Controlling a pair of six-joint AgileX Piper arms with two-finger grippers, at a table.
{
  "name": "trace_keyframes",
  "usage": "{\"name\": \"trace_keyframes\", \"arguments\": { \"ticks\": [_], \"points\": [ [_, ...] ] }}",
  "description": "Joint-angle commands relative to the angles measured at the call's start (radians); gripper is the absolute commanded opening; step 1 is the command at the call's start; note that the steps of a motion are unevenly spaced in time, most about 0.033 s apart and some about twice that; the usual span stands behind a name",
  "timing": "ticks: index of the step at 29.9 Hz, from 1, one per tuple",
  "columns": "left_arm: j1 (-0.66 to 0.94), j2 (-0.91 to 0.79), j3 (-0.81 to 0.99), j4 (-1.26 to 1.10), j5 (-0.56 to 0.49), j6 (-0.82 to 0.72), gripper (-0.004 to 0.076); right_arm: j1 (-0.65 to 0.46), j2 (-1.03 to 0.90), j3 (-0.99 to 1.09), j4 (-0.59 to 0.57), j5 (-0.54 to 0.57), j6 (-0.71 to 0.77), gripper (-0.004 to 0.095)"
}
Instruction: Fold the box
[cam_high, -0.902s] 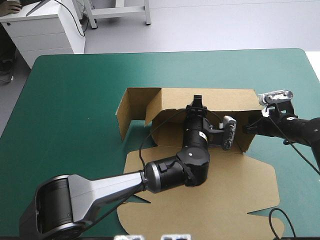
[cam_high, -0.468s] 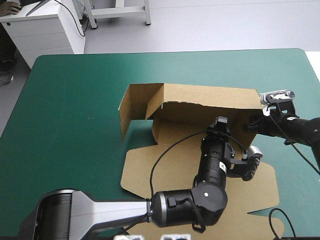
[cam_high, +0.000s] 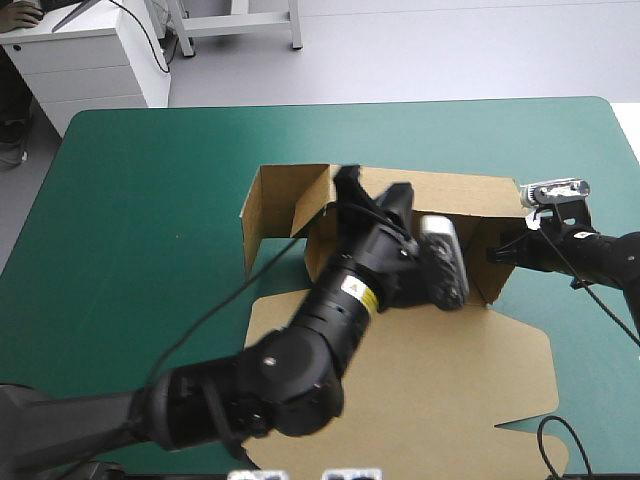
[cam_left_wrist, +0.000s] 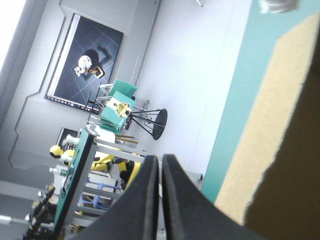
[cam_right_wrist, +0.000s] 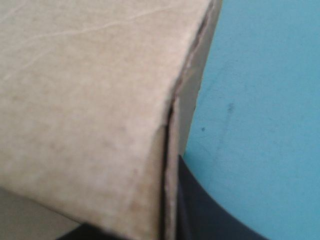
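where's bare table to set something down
Free: teal-green cover between the box's left wall and the table's left edge, and beyond its back wall to the far edge. Crowded: left pincer over the box, right pincer at its right wall, lid flat toward the near edge.

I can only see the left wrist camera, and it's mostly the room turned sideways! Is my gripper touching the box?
Observer: It doesn't look like it. From the high view, the left gripper hangs over the box, near its back wall.
Operator: What does the box look like?
Observer: Its back and side walls stand up, and a big flat part lies toward the near edge of the table.
Operator: Where's the other gripper?
Observer: The right gripper is pinching the box's right wall.
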Motion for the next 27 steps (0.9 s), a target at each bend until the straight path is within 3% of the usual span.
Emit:
{"name": "trace_keyframes", "arguments": {
  "ticks": [1, 9, 15, 20, 27],
  "points": [
    [0.072, -0.131, -0.032, -0.004, -0.04, -0.058, 0.0, 0.017, -0.015, -0.064, -0.067, 0.031, 0.043, 0.0001],
    [0.443, -0.281, -0.032, -0.277, -0.161, -0.045, 0.0, 0.14, -0.015, -0.151, -0.234, 0.031, 0.234, 0.0001],
    [0.814, -0.3, -0.032, -0.591, -0.226, 0.084, 0.0, 0.254, -0.015, -0.225, -0.347, 0.077, 0.426, 0.0001],
    [1.134, -0.3, -0.032, -0.986, -0.253, 0.235, 0.0, 0.326, 0.003, -0.349, -0.44, 0.219, 0.584, 0.0001],
    [1.477, -0.3, 0.098, -1.501, -0.251, 0.469, 0.0, 0.338, 0.119, -0.565, -0.436, 0.479, 0.662, 0.0001]
  ]
}}
